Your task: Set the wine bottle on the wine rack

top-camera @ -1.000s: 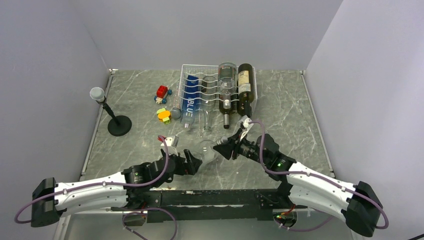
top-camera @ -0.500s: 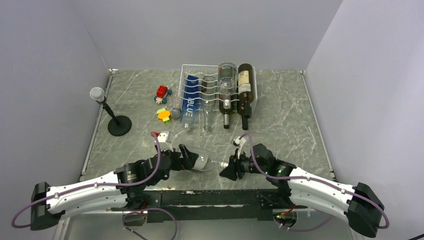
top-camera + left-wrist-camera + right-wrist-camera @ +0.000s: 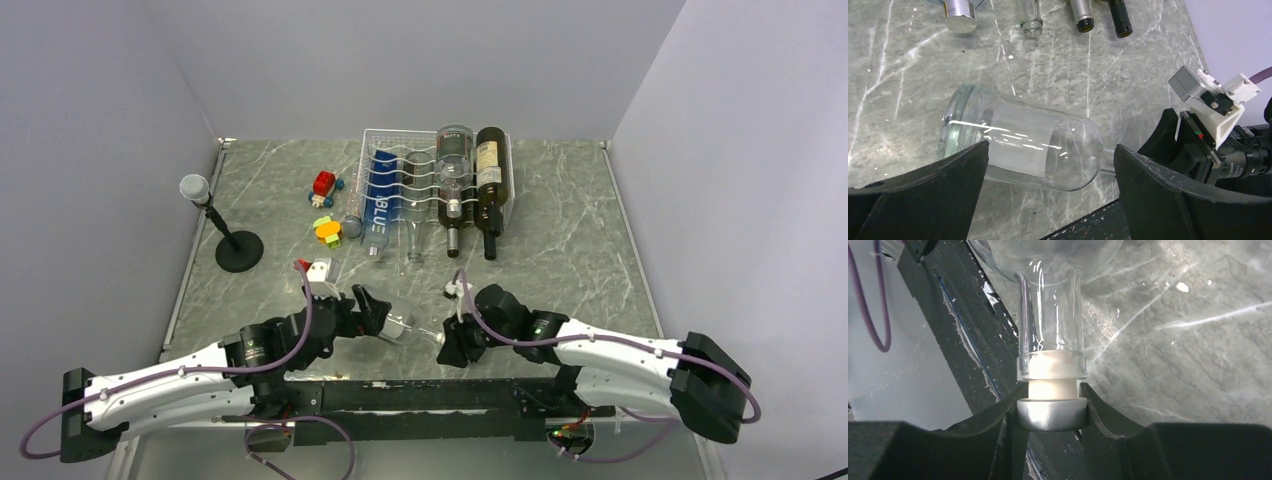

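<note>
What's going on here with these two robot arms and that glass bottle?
Both arms are working on a clear wine bottle lying on its side near the table's front edge. The right gripper is clamped on its stoppered mouth, while the left gripper is open, its fingers held above the body. The wine rack at the back holds several bottles; this one isn't on it yet.

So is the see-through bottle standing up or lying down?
Lying down. The clear bottle is on its side, its neck pointing sideways, with the right gripper's jaws pinching its stopper.
</note>
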